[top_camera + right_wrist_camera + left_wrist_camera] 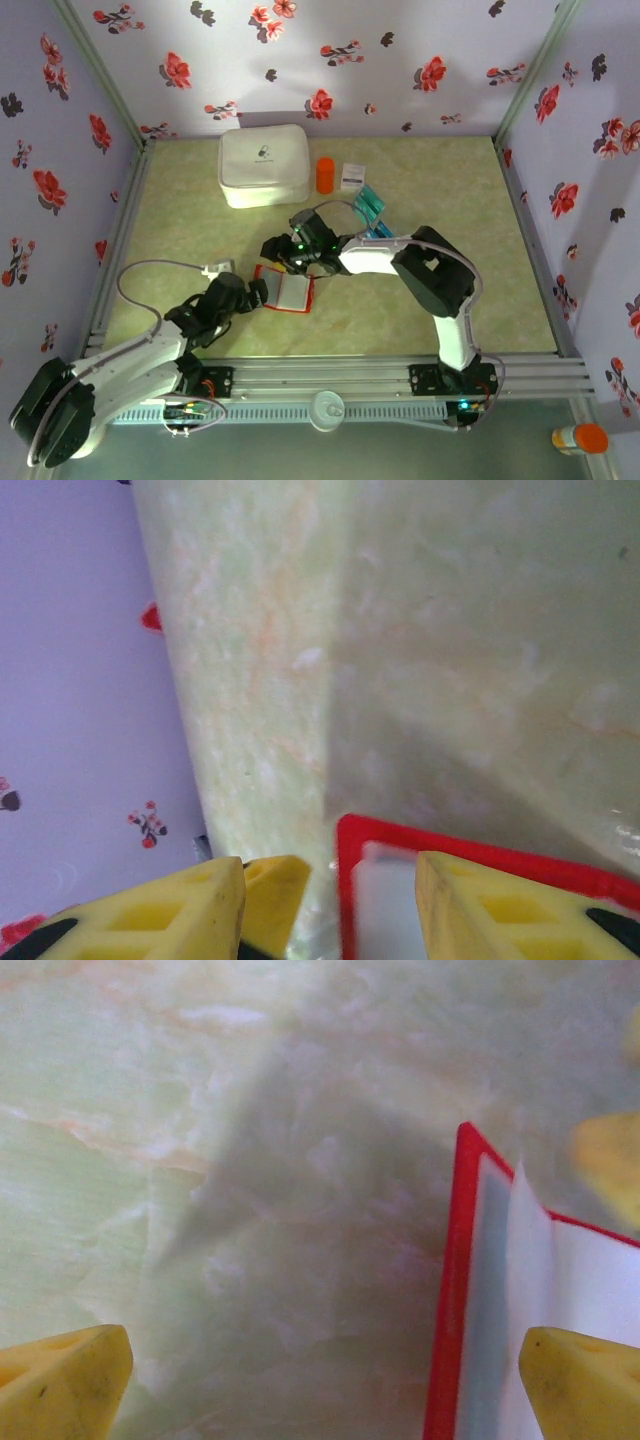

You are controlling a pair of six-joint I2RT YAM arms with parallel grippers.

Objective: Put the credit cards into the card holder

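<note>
Left fingers (65, 1380), wide apart, and right fingers (215, 910), half apart, straddle the card holder's (284, 291) edges; the credit cards (368, 205) lie beyond its far-right corner, nearer the right pair.

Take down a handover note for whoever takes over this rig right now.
Left gripper: wide open, one finger over the open card holder.
Right gripper: part open, astride the holder's corner, no card in it.
Credit cards: on the table, behind the holder to its right.
Done: holder lies open, no card seen inside.
To do: pick up and insert every card.
</note>
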